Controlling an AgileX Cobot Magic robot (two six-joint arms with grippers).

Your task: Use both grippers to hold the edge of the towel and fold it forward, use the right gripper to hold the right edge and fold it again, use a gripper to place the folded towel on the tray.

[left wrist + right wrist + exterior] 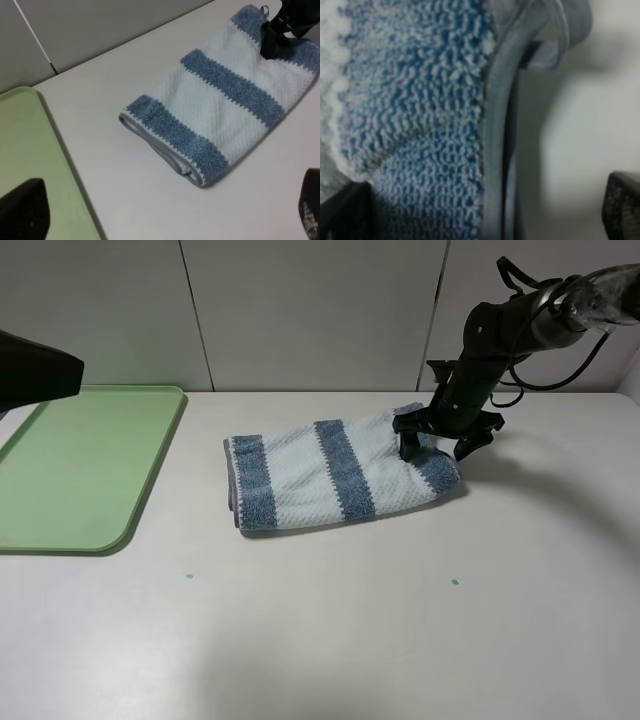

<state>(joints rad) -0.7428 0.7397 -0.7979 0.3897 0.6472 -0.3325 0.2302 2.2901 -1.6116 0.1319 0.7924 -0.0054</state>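
Your right gripper (437, 448) stands wide open astride the right hem (495, 130) of the folded towel (320, 475), which lies near the table's (330, 640) back edge. Your left gripper (165, 215) hangs wide open by the green tray (60, 470).

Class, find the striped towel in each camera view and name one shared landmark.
Exterior high: folded blue-and-white striped waffle towel centre frame, right of the pale-green plastic tray.
Left wrist: towel beside the tray.
Right wrist: close-up of its blue stripe.
Shared landmark: its grey stitched hem.
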